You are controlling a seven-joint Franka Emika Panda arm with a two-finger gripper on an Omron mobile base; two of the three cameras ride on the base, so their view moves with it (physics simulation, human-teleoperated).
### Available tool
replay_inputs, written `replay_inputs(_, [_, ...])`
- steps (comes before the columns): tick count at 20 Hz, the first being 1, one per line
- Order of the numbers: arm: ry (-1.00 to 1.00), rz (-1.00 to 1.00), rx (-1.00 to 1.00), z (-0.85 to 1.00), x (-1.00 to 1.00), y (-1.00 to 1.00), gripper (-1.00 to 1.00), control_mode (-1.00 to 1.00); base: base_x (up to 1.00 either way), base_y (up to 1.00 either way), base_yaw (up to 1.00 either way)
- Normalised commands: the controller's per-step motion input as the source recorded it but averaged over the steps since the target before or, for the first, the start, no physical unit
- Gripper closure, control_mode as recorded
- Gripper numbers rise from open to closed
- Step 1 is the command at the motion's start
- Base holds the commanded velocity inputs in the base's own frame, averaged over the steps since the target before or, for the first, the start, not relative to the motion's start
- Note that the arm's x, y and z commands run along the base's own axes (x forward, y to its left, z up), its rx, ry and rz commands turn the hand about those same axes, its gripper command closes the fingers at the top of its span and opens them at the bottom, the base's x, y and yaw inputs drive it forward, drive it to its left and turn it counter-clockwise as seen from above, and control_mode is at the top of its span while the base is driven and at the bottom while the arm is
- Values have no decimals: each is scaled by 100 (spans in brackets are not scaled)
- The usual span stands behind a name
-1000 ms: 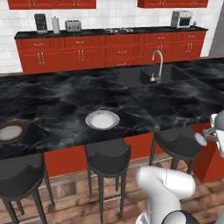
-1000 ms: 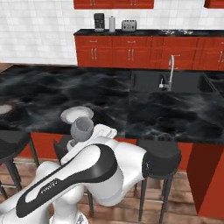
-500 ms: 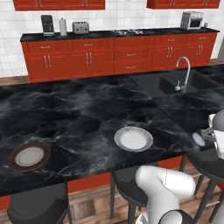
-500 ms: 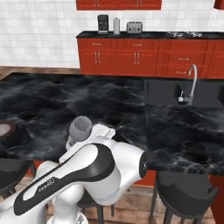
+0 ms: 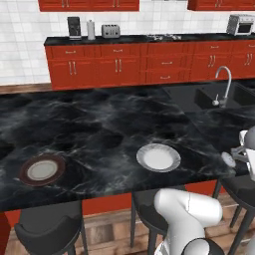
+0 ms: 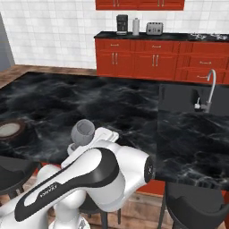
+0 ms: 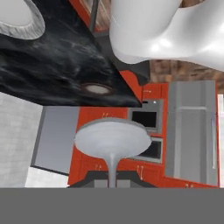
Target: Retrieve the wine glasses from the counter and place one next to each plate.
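**Glass in the jaws, off the island's near edge**

You have one wine glass point(image 7: 113, 140) in the gripper point(image 7: 110, 180). In the hand view its stem runs straight down between the two dark finger tips, and the jaws are closed on that stem, with the round foot spread wide just beyond them. In the right base view the same glass point(image 6: 82, 131) sits at the end of the arm, bowl rounded and grey, held over the near edge of the island point(image 6: 89, 107). In the left base view you catch the glass's foot point(image 5: 228, 159) at the far right, beside the hand.

Relative to the jaws, the grey plate point(image 5: 158, 157) lies on the island top close by, off to one side of the held glass and nearer than the other. In the hand view its rim point(image 7: 19, 19) curves in at the top left corner, beyond the glass. The brown-rimmed plate point(image 5: 42, 170) lies well apart from the jaws, further along the same near edge; you can see it small past the glass foot point(image 7: 96, 89) in the hand view and at the left edge of the right base view point(image 6: 10, 129).

The sink point(image 5: 219, 97) with its curved tap is set in the island on the jaws' other side. Stools point(image 5: 50, 231) stand under the near edge.
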Motion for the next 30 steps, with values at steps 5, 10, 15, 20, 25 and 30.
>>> replay_inputs(5, [0,0,0,0,0,0,100,100,16,-19,19])
replay_inputs(10, [0,0,0,0,0,0,100,100,45,-6,6])
replay_inputs(15, [4,0,0,0,59,-5,100,-100,13,-1,1])
replay_inputs(20, [0,0,-4,0,74,-17,100,-100,0,0,0])
replay_inputs(25, [1,0,-10,0,58,-14,100,-100,0,0,0])
replay_inputs(30, [5,0,-10,-10,46,-1,100,-100,0,0,0])
